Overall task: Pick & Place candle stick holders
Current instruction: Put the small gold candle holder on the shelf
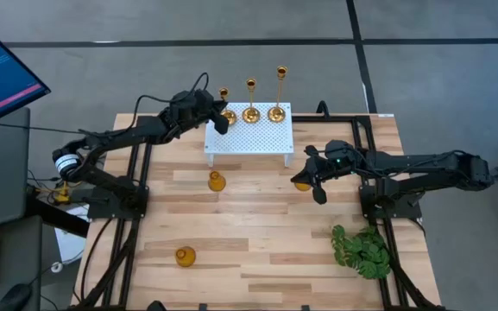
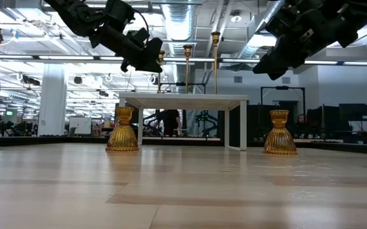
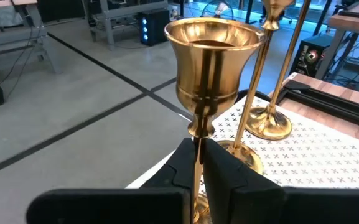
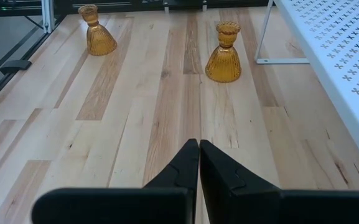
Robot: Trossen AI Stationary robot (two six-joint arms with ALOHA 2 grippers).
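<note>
My left gripper point(image 3: 199, 163) pinches the short stick point(image 3: 211, 74), steadying it on the stand point(image 1: 249, 136); right gripper point(image 4: 199, 163) hovers, fingers pressed together.

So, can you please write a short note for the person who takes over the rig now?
Left gripper: shut on the stem of the shortest brass stick, at the left end of the white stand; I cannot tell whether it is lifted.
Right gripper: shut, empty, above the table in front of the stand's right end.
Two taller brass sticks: upright on the stand.
Three squat amber holders: on the table, ungrasped.
Left, probably: the squat holders.
</note>
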